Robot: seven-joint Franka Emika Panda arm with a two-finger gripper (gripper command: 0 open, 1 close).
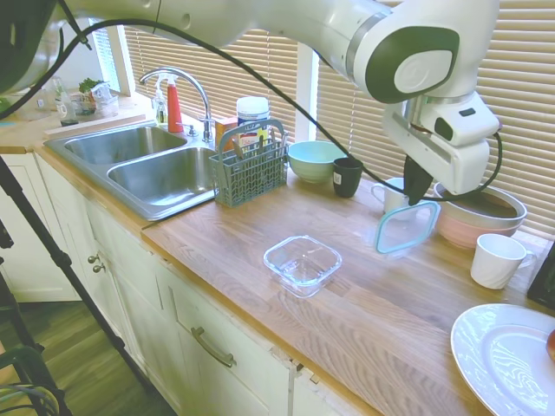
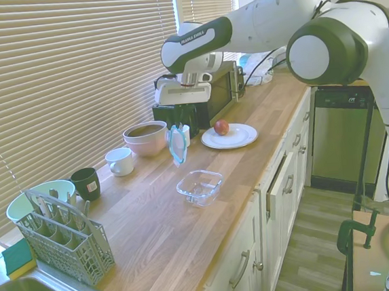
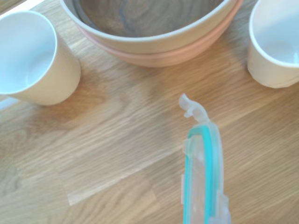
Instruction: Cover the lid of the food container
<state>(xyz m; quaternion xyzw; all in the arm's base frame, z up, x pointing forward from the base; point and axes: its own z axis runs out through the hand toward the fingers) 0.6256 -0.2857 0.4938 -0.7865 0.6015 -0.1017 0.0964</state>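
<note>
The gripper (image 1: 418,192) is pinching the lid (image 1: 406,229) by its top edge, dangling it above the counter's window side; the food container (image 1: 303,263) near the front edge is sitting uncovered, placement remaining

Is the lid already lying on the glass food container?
No, the lid hangs on edge in the air from the gripper, off to the side of the open food container on the counter.
</note>
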